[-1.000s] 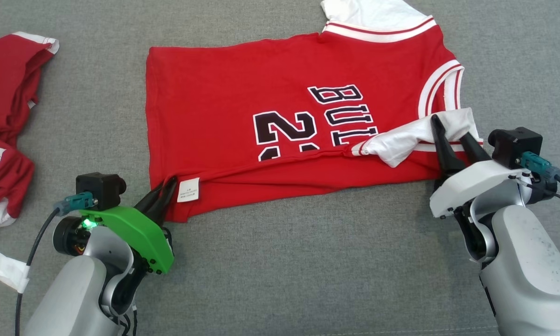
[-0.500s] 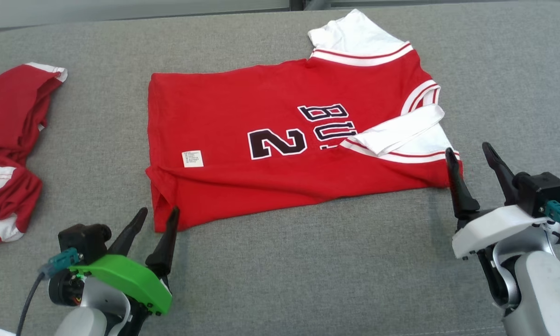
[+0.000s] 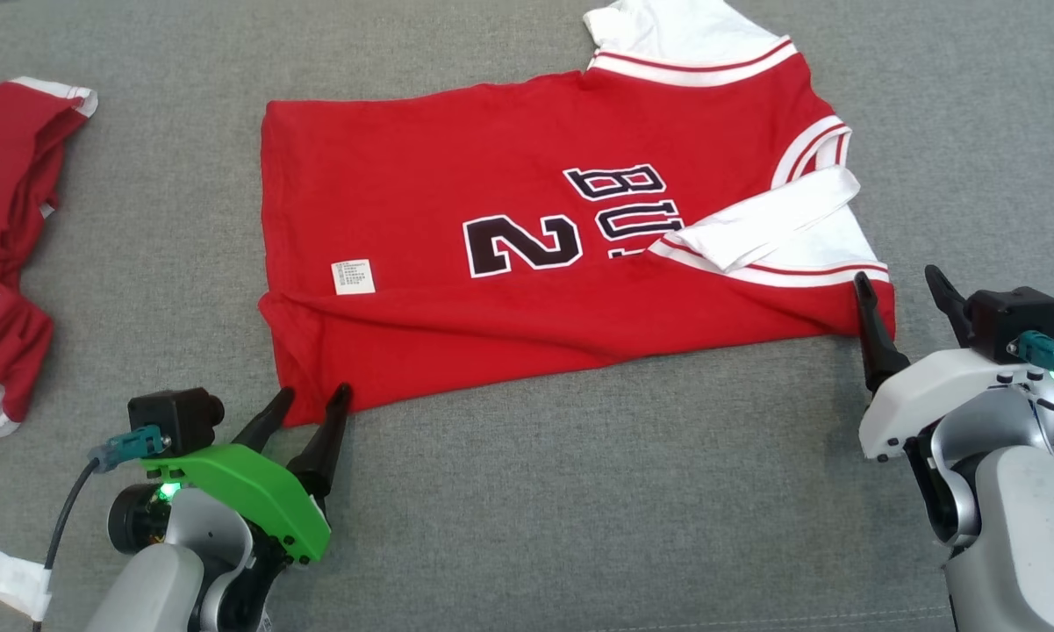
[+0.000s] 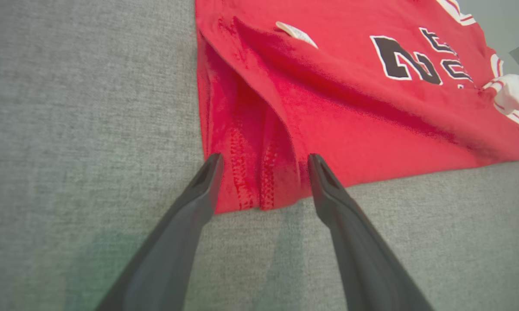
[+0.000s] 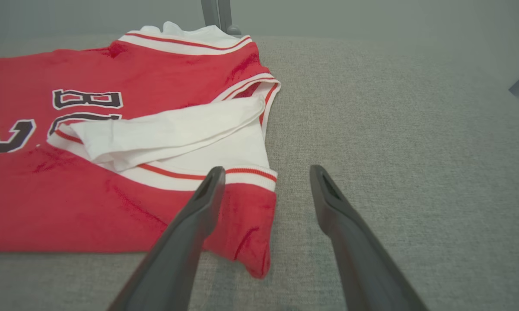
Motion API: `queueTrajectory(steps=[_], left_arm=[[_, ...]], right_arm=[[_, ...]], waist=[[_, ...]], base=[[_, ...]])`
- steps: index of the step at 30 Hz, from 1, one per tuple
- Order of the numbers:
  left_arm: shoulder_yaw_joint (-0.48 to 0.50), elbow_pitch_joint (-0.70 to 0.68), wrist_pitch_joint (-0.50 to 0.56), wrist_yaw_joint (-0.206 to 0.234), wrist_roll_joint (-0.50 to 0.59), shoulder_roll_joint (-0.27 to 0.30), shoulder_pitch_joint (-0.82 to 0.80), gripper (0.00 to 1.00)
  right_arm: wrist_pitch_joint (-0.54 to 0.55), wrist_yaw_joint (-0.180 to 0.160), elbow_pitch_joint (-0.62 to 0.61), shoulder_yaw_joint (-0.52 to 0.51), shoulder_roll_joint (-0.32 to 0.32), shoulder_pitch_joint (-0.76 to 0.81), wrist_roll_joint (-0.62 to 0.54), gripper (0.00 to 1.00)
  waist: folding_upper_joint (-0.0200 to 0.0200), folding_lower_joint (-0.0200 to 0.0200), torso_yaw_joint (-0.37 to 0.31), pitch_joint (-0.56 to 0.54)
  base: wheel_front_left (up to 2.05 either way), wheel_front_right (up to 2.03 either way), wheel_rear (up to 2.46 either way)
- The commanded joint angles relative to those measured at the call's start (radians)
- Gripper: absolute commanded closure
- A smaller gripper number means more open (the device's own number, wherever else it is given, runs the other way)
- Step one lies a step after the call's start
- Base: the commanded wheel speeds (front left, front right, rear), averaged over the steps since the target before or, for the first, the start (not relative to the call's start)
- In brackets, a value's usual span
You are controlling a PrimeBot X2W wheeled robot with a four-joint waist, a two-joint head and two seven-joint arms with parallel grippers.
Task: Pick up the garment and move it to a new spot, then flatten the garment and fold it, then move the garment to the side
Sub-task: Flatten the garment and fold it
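The garment (image 3: 509, 184), a red jersey with white sleeves and black lettering, lies flat on the grey surface (image 3: 579, 509), its near long edge folded over and a white tag (image 3: 353, 276) showing. My left gripper (image 3: 314, 391) stands open at the garment's near left corner, holding nothing; in the left wrist view its fingers (image 4: 264, 156) straddle the corner hem of the garment (image 4: 328, 108). My right gripper (image 3: 897, 276) is open at the near right corner, and the right wrist view has its left finger over the red corner of the garment (image 5: 112, 194) beside the gripper (image 5: 266, 168).
A second red and white garment (image 3: 0, 246) lies crumpled at the left edge. A white strip (image 3: 0, 579) lies at the lower left. Bare grey fabric stretches along the near side and to the right of the jersey.
Both grippers have opened and let go of the garment's corners, then drawn back toward the near side. The folded edge now lies flat. The head camera also shifted.
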Motion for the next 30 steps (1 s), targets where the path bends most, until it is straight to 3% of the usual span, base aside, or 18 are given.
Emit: queueTrajectory(steps=[1,18,19,20,21,22,23,30], left_arm=[[-0.002,0.013,0.008,-0.007,-0.009,0.0,-0.017,0.0],[-0.051,0.124,0.097,-0.056,-0.058,0.017,0.004,0.0],[-0.052,0.122,0.102,-0.058,-0.062,0.018,0.005,0.01],[-0.055,0.12,0.106,-0.061,-0.067,0.017,0.005,0.18],[-0.059,0.118,0.111,-0.067,-0.074,0.016,0.005,0.59],[-0.059,0.118,0.111,-0.067,-0.074,0.016,0.005,0.59],[-0.063,0.116,0.115,-0.071,-0.083,0.014,0.004,1.0],[-0.049,0.091,0.136,-0.093,-0.146,0.041,-0.016,1.0]], right_arm=[[0.004,-0.002,0.008,-0.01,-0.001,-0.015,-0.01,0.0],[0.054,-0.001,0.108,-0.048,0.032,-0.024,0.033,0.0],[0.057,-0.001,0.111,-0.05,0.032,-0.025,0.04,0.24],[0.062,-0.001,0.113,-0.05,0.032,-0.026,0.047,0.57],[0.064,-0.001,0.115,-0.05,0.032,-0.028,0.058,0.89],[0.064,-0.001,0.115,-0.05,0.032,-0.028,0.058,0.89],[0.068,-0.002,0.117,-0.049,0.032,-0.03,0.072,1.0],[0.087,-0.002,0.107,-0.059,0.003,-0.038,0.157,1.0]], waist=[[-0.0001,0.0,0.021,0.035],[-0.0001,0.0,0.04,0.036],[-0.0001,0.0,0.04,0.035],[-0.0001,0.0,0.04,0.034],[-0.0001,0.0,0.04,0.034],[-0.0001,0.0,0.04,0.034],[-0.0001,0.0,0.04,0.033],[-0.0001,0.0,0.036,0.01]], base=[[0.0,0.0,0.0],[0.0,0.0,0.0],[0.0,0.0,0.0],[0.0,0.0,0.0],[0.0,0.0,0.0],[0.0,0.0,0.0],[0.0,0.0,0.0],[0.0,0.0,0.0]])
